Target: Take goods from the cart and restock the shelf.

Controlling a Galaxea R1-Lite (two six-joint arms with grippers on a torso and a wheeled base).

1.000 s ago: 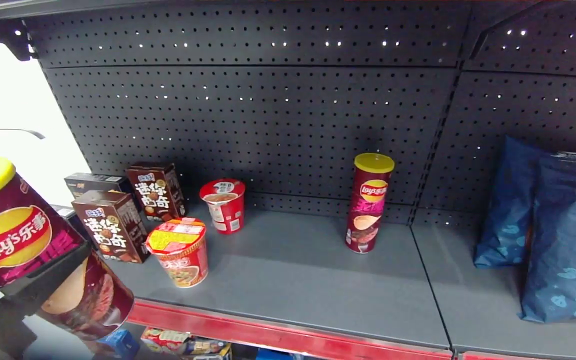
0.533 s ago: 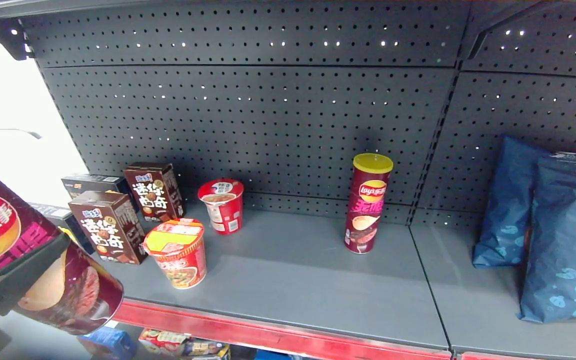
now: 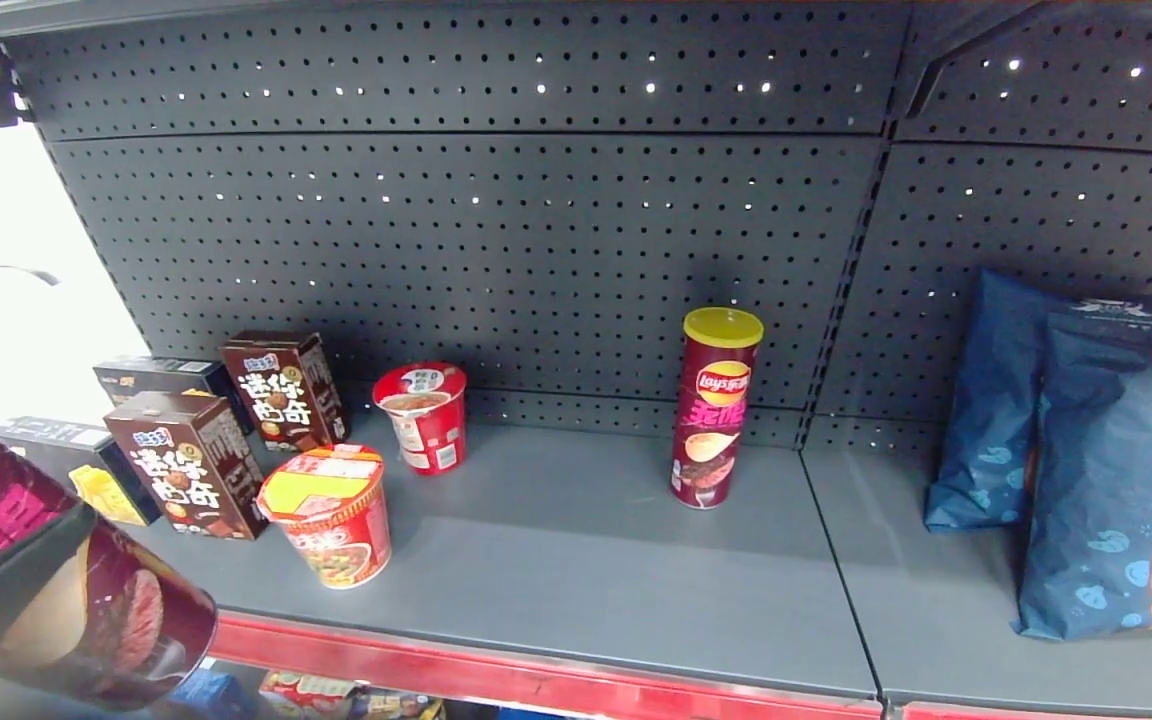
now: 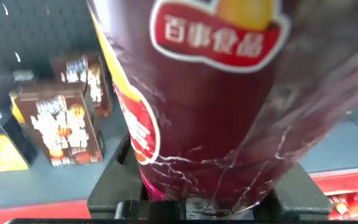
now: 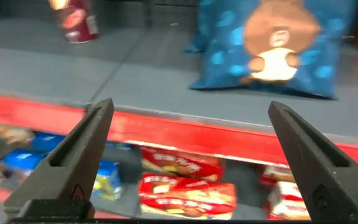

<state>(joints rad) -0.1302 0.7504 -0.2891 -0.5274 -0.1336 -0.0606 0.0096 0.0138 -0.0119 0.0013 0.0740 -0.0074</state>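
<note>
My left gripper (image 3: 21, 580) is shut on a dark red chip can (image 3: 86, 610), tilted, at the lower left of the head view, in front of the shelf's (image 3: 576, 560) left end. In the left wrist view the can (image 4: 216, 93) stands between the black fingers (image 4: 114, 190), with brown boxes (image 4: 55, 124) behind it. A matching can with a yellow lid (image 3: 716, 405) stands upright near the middle back of the shelf. My right gripper (image 5: 191, 162) is open and holds nothing, in front of the shelf's red front edge (image 5: 185, 134).
Brown boxes (image 3: 186, 475) and two red noodle cups (image 3: 328, 512) stand at the shelf's left. Blue snack bags (image 3: 1116, 480) fill the right bay. Bare shelf lies around the standing can. Packaged goods (image 5: 185, 186) sit on the level below.
The head view has shifted, so the shelf goods sit a little further left. The held can and left gripper appear lower and further left in the view, and the can's yellow lid has left the picture.
</note>
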